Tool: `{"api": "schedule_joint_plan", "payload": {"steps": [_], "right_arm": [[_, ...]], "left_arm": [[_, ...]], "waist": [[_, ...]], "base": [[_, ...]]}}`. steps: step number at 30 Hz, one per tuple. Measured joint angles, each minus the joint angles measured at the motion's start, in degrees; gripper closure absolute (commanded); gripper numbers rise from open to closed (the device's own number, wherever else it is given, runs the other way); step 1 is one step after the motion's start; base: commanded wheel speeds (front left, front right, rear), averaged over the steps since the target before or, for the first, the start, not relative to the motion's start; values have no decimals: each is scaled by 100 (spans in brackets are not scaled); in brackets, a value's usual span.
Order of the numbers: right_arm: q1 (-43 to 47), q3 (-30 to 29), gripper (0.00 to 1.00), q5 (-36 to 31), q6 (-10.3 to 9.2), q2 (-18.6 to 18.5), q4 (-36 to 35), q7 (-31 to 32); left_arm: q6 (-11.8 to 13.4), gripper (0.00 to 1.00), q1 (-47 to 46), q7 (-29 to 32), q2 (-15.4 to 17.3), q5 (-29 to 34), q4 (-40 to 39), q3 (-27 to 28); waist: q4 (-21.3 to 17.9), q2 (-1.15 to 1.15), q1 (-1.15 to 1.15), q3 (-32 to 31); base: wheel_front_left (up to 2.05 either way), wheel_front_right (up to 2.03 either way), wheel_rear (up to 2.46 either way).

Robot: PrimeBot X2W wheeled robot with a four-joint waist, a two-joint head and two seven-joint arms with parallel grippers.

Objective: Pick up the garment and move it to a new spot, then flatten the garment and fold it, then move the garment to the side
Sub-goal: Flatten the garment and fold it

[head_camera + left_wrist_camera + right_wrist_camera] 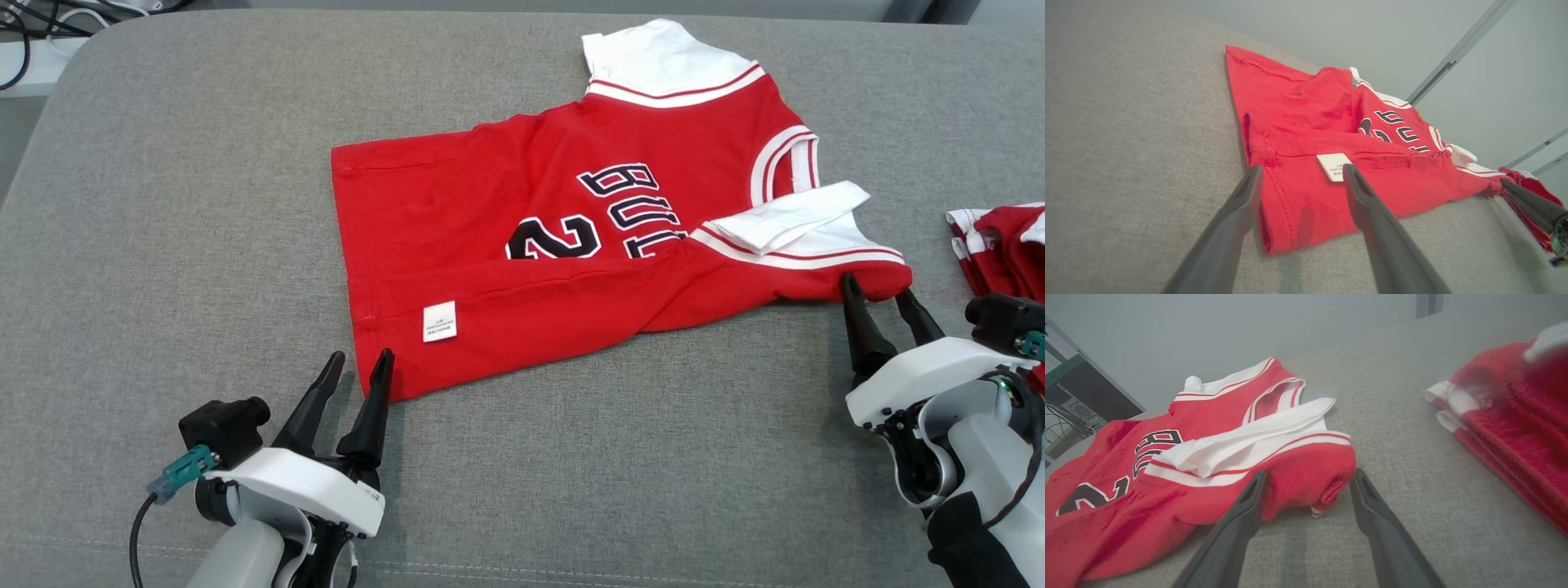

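A grey cloth-covered tabletop [163, 204] fills the scene. The garment [457, 196], a red jersey with white trim, lies across its middle, hem to the left and collar to the right.

Nearest the robot, the left tool [361, 354] sits low with its fingers spread wide and holding nothing. They straddle the near hem corner, just beside the white care label [439, 321]. The right tool [875, 286] is equally wide and empty, its tips at the bunched near shoulder. One tool at each end of the near edge looks like a setup for lifting that edge evenly.

The near strip of the jersey is already turned over the body. That would explain why the label shows and why the near white sleeve [788, 219] lies on top.

The fold covers part of the black lettering [629, 200] and the number. I cannot tell whether the fingertips touch the cloth. A stack of similar red clothes [1000, 245] is cut off at the right edge. Cables [24, 33] at the far left corner are barely visible.
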Motion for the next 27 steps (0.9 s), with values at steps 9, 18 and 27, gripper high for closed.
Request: {"api": "schedule_joint_plan", "payload": {"steps": [9, 18, 27], "right_arm": [[-123, 275, 100, 74, 0, -57, 134, 0], [-203, 461, 100, 82, 0, -148, 123, 0], [-243, 605, 100, 87, 0, -159, 16, 0]], "left_arm": [[0, 0, -14, 0, -53, -88, 29, -82], [0, 0, -42, 1, -169, -632, 369, -280], [0, 0, -277, 1, -225, -723, 775, -318]], "waist": [[60, 0, 0, 45], [37, 0, 0, 34], [-58, 0, 0, 115]], "base": [[0, 0, 0], [0, 0, 0], [0, 0, 0]]}}
